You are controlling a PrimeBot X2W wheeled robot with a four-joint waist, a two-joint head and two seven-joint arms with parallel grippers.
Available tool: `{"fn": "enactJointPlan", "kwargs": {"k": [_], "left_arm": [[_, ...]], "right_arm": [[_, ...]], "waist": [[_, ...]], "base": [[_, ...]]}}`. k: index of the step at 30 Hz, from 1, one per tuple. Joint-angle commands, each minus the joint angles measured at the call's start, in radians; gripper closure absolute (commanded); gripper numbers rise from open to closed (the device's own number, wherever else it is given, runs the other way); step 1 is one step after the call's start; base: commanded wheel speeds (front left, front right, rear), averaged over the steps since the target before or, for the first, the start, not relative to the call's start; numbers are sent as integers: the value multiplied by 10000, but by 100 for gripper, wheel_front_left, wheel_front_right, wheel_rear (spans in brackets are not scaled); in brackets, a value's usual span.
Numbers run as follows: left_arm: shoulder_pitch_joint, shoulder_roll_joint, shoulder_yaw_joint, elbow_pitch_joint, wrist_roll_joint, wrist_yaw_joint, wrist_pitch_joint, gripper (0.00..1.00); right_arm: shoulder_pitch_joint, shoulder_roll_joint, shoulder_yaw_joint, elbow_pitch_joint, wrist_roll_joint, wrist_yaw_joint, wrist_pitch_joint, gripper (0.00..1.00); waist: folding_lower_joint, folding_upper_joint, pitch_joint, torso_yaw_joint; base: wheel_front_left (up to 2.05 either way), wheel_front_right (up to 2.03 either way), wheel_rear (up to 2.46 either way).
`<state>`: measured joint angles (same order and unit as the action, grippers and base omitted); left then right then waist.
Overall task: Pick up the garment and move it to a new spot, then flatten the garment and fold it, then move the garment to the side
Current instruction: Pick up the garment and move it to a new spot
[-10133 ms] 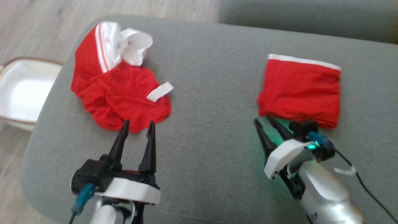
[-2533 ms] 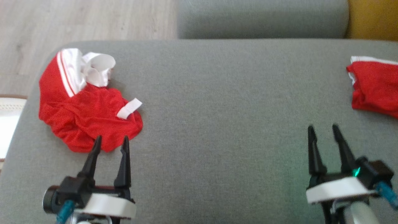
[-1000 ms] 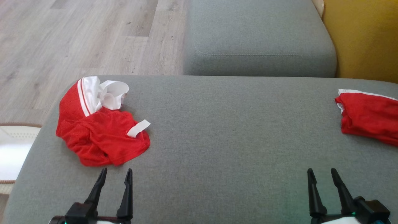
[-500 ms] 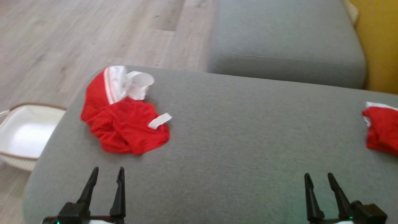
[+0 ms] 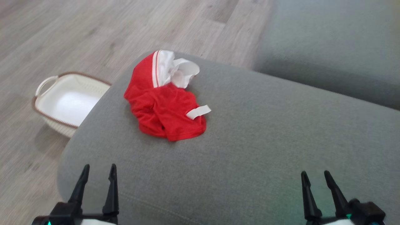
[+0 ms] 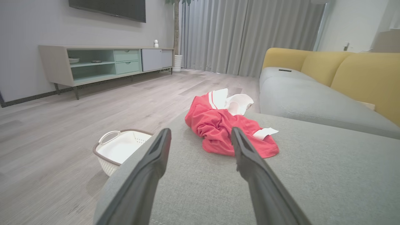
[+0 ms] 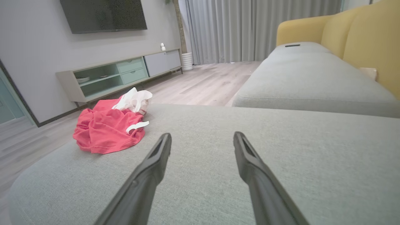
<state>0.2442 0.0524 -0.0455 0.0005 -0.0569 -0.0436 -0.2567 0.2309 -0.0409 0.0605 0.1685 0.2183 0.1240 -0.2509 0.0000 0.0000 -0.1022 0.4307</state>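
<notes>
I turned the head to the left, so the whole picture slid over. My camera moved, not the things. The folded red piece that was on my right a second ago has slipped out of the head view. Now the crumpled red and white garment (image 5: 165, 106) sits near the middle of it. It lies on the grey sofa cushion (image 5: 265, 140), close to the cushion's left edge. The white basket (image 5: 43, 90) on the floor beside that edge shows more than before.

Both arms have come back low. My left claw (image 5: 98, 167) is spread wide and holds nothing, well short of the garment. My right claw (image 5: 314, 173) is spread wide too and holds nothing, far off to the right over bare cushion.

I think the folded piece is done and this heap is the next job. It is not picked up yet. It is all bunched, with the white part at the far end and a white strip (image 5: 198, 112) on top. The left claw is nearer, so I guess it should reach first. I would take care, since the heap could slide off the edge toward the basket
</notes>
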Motion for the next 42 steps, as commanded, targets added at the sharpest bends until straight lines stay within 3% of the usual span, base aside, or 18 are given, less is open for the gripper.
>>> {"fn": "enactJointPlan", "kwargs": {"k": [1,11,18,28,36,42], "left_arm": [[-478,-22,388,-421,-43,82,-51,0],[-517,-22,673,-684,-179,258,-51,0],[-1023,45,758,-573,34,-132,-51,0],[-4823,930,1018,-571,11,-689,-51,0],[-8526,1528,344,1769,-501,-849,-51,0],[-11660,1942,-393,5472,-1536,-866,413,0]], "right_arm": [[-702,-93,253,-294,-87,67,-109,0],[-1182,-93,409,-74,-274,67,-109,0],[-902,-93,106,-212,-438,67,-109,0],[-1461,-840,131,-712,-983,67,-109,0],[-2401,-1727,257,-1029,-1184,67,-109,0],[-3113,-2515,396,-1399,-1342,67,-109,0]], "waist": [[0,0,262,236],[0,0,738,612],[0,0,1018,817],[0,0,3088,332],[0,0,4691,-43],[0,0,6095,-428]], "base": [[0,0,0],[0,0,0],[0,0,0],[0,0,0],[0,0,0],[0,0,0]]}}
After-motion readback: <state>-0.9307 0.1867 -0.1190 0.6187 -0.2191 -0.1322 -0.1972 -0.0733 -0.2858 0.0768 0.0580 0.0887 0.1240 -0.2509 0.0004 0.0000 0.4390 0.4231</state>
